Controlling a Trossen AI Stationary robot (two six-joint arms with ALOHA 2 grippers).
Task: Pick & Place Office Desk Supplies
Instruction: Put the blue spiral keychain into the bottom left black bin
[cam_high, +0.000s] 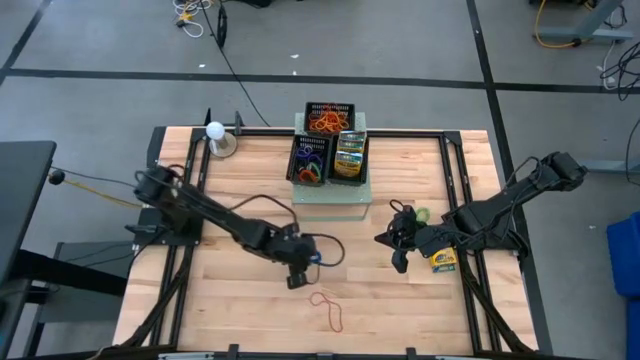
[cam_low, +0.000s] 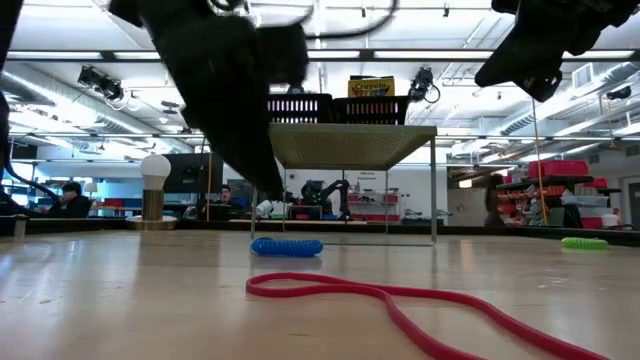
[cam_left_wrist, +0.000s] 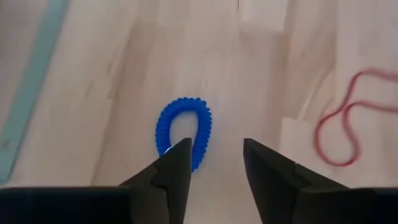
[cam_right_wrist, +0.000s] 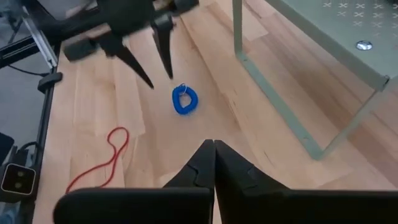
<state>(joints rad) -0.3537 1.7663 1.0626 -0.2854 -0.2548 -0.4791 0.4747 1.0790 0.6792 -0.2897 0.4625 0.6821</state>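
- High view: two arms are reaching over the wooden table. The left gripper is hanging mid-table with a blue coil loop just beside it; one red rubber band is lying nearer the front edge, its long axis running diagonally. The right gripper is sitting right of centre, near one green loop and one crayon box. Three black mesh trays are standing on the pale-green perforated box.
- Low view: the blue loop is lying flat on the table, long axis across the picture; the red band is snaking in front; the green loop is lying far right.
- Left wrist view: the left gripper is standing released, its fingers apart, above the blue loop, whose long axis is running along the fingers. One finger is overlapping the loop's near end.
- Right wrist view: the right gripper is clenched, grasping nothing; the blue loop is lying beyond it.
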